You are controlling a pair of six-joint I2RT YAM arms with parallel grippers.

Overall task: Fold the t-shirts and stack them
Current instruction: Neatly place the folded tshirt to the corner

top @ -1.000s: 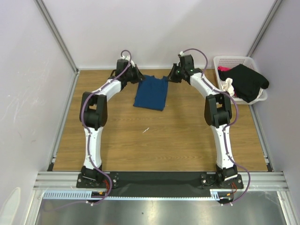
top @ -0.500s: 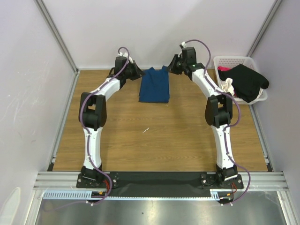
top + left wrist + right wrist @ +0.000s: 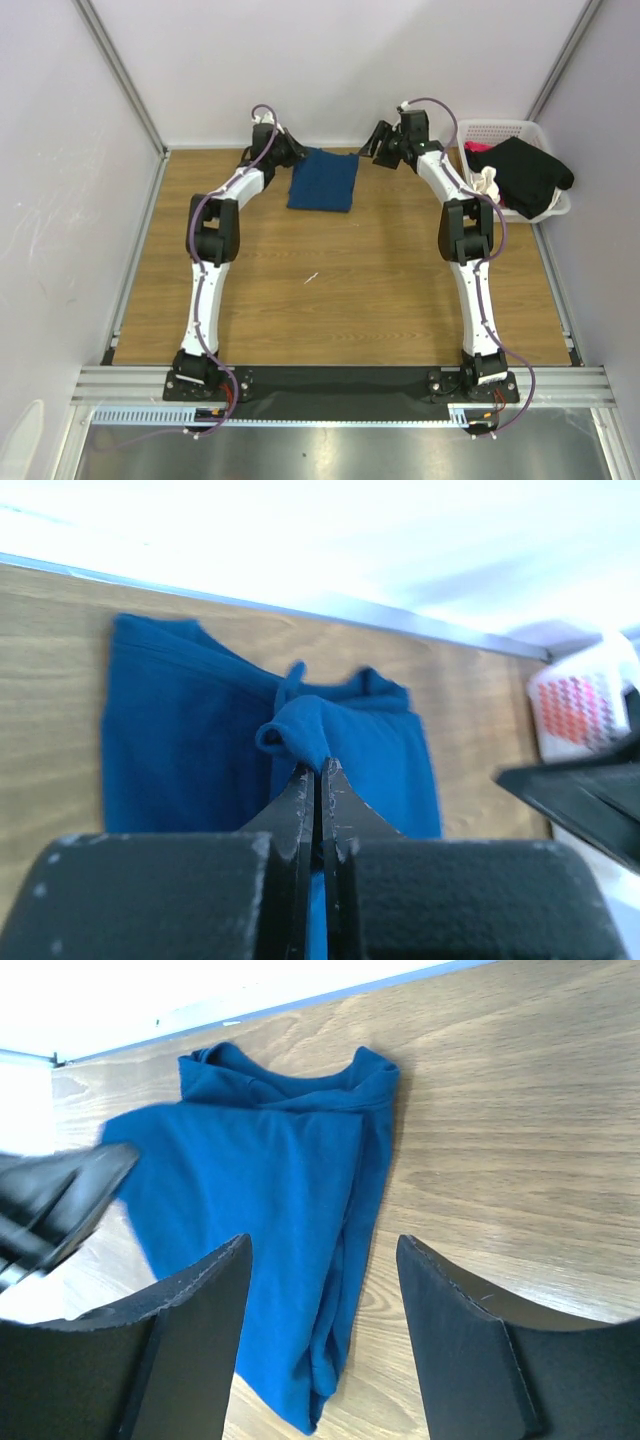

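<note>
Start at your near edge: both arms rise from their bases there and reach out over the wooden table, where a pale speck lies near the middle. Farther on, the blue t-shirt lies folded into a rough rectangle close to the back wall, between your two grippers. Your left gripper sits at the shirt's far left corner. Its wrist view shows the fingers pressed tight together, pinching a small raised fold of the blue cloth at their tips, while the rest of the shirt slopes down from the grip, partly held up off the wood. Your right gripper hangs just off the shirt's far right corner, apart from the cloth; its fingers are spread wide with nothing between them, and its wrist view looks down on the shirt with the rumpled end toward the wall. In the far right corner stands a white lattice basket with a black t-shirt heaped across it and spilling over its right rim, a pink t-shirt tucked at its far left, and a cream t-shirt bunched at its left side.
</note>
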